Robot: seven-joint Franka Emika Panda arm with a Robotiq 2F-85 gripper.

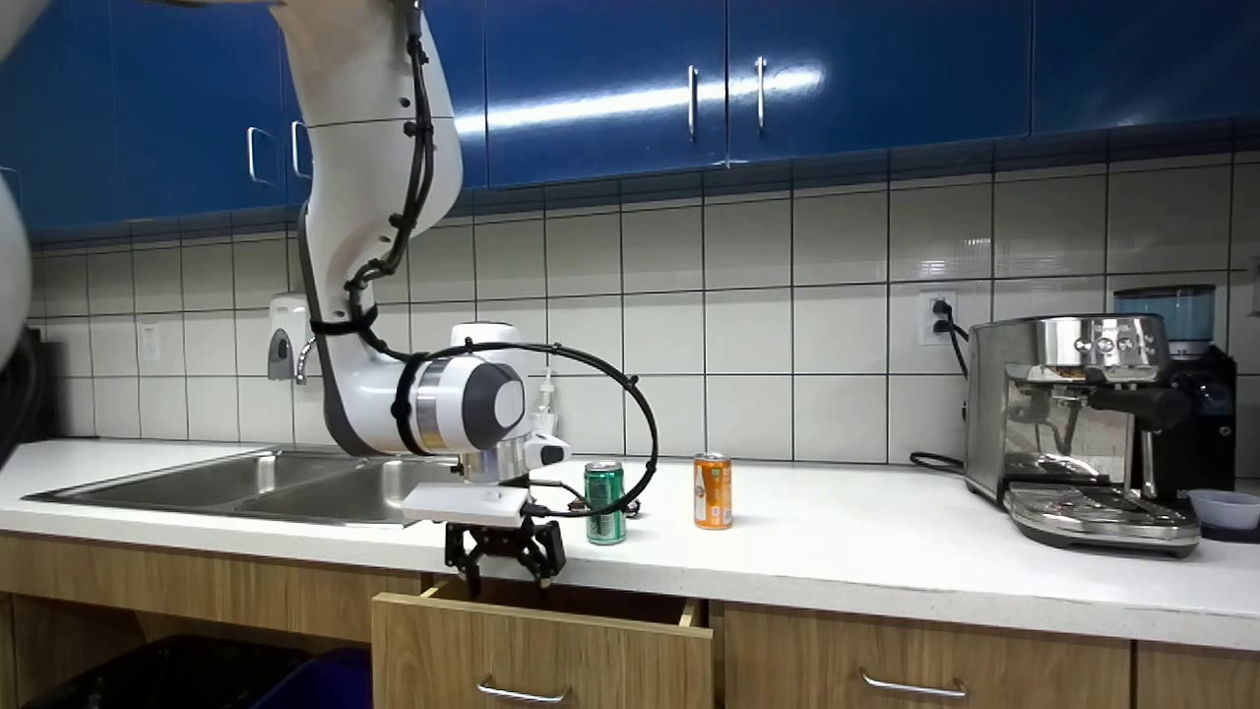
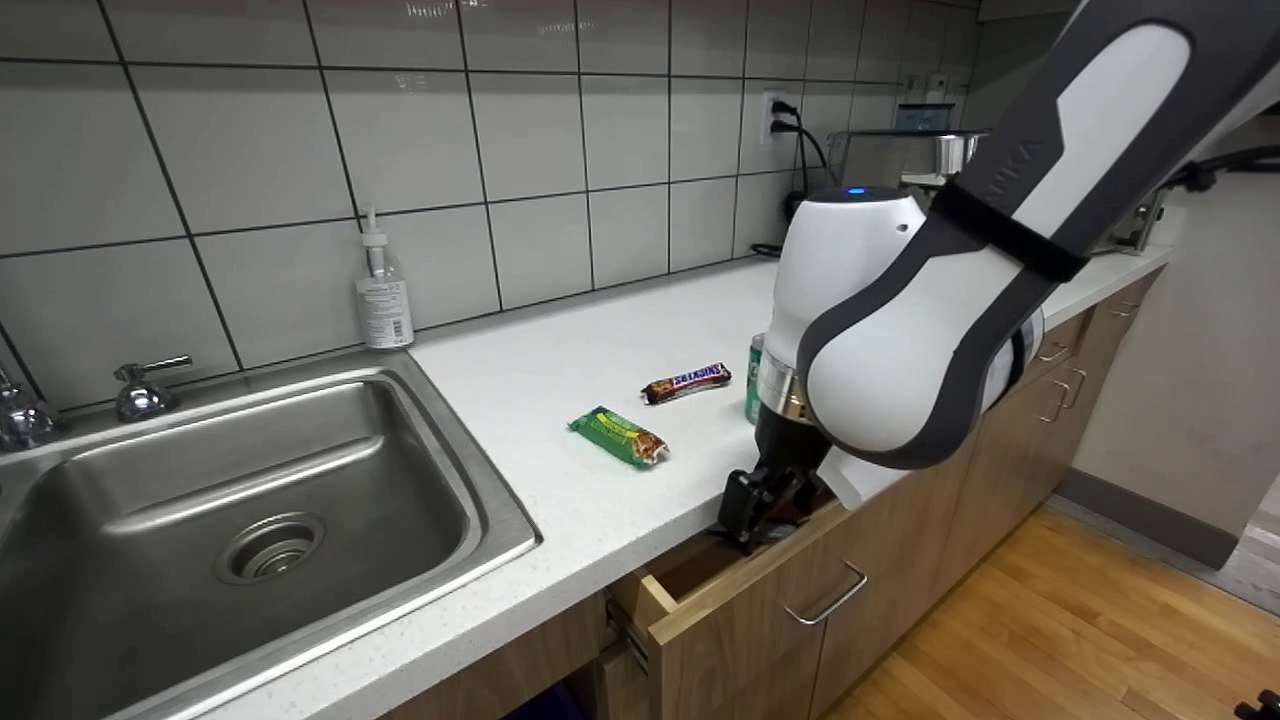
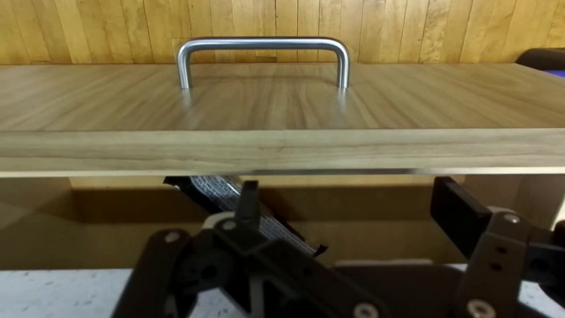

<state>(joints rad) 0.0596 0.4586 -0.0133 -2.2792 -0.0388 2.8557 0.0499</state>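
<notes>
Well, the wrapped bar (image 3: 277, 229) lies slanted inside the drawer (image 3: 97, 243), below the gripper (image 1: 509, 583). The jaws are spread apart and hold nothing. It's best to go slowly, straight up or down, so nothing bumps the wooden drawer front (image 3: 282, 150) or the counter (image 3: 62, 291). Mind the green can (image 1: 604, 488) standing near the arm (image 1: 369, 182) too.

Counter (image 1: 856, 532) company, from steel sink (image 2: 300, 470) to espresso machine (image 1: 1073, 433)
I see an orange can (image 1: 713, 490) upright, apart from a green can (image 1: 604, 487); a coffee grinder (image 1: 1213, 423) beside the espresso machine; blue wall cabinets (image 1: 610, 49) above the tiled backsplash (image 1: 842, 335). By the sink's rear corner I make out a pump bottle (image 2: 385, 305), and on the counter a Snickers bar (image 2: 690, 383) and a green-wrapped bar (image 2: 615, 435) lie near each other.
</notes>
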